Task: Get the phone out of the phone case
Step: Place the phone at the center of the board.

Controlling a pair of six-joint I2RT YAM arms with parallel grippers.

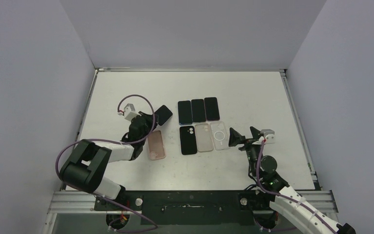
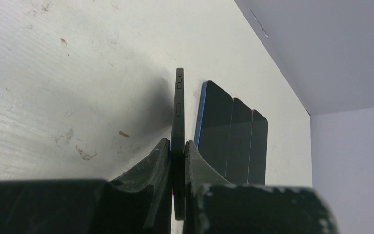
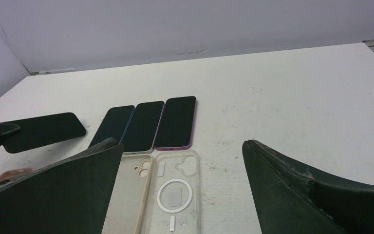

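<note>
I find the phone (image 1: 164, 114) out of its case, on edge above the table (image 1: 253, 92), with the left gripper (image 1: 153, 119) clamped on its lower end. The pink case (image 1: 156, 145) lies flat just nearside of it. The right gripper (image 1: 242, 131) stands wide apart and holds nothing, beside the clear case (image 1: 219, 135), which ends a row of three cases, with three phones (image 1: 198, 110) in a row behind.

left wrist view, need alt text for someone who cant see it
The left gripper is shut on a dark phone, seen edge-on with its side buttons showing, over a scuffed white table. Just to its right, three more phones lie flat side by side on the table.
</note>
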